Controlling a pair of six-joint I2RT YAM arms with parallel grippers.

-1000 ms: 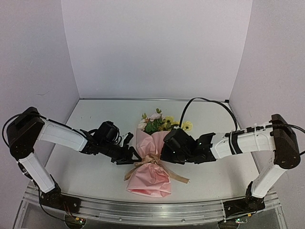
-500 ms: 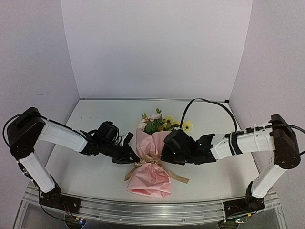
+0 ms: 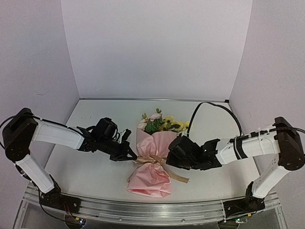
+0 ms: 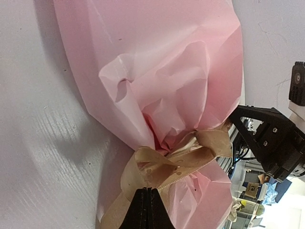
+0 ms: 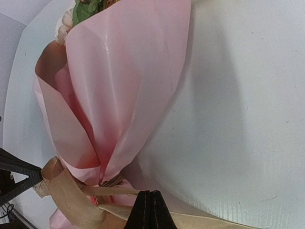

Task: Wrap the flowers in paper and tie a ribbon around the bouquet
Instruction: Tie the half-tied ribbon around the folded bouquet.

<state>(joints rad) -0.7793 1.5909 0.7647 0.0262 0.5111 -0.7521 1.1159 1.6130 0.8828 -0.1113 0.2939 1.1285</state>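
Near middle of table (image 3: 90, 176), 1 bouquet (image 3: 153, 143) lies flat, flowers (image 3: 159, 124) toward far wall, pink paper (image 3: 148, 183) cinched at the waist by tan ribbon (image 3: 148, 160). Left gripper (image 3: 132, 156), just left of knot, tips clamped on ribbon. Right gripper (image 3: 169, 160), just right of knot, tips together, apparently pinching another strand; contact partly hidden.

Bright, soft, even light in all views; the overhead view bows at its edges. Left wrist view: a grey shadow on the table (image 4: 47, 143) left of the dark, slightly blurred fingers (image 4: 142, 214). Right wrist view: faint sheen on the paper (image 5: 119, 71) above the fingers (image 5: 145, 212).
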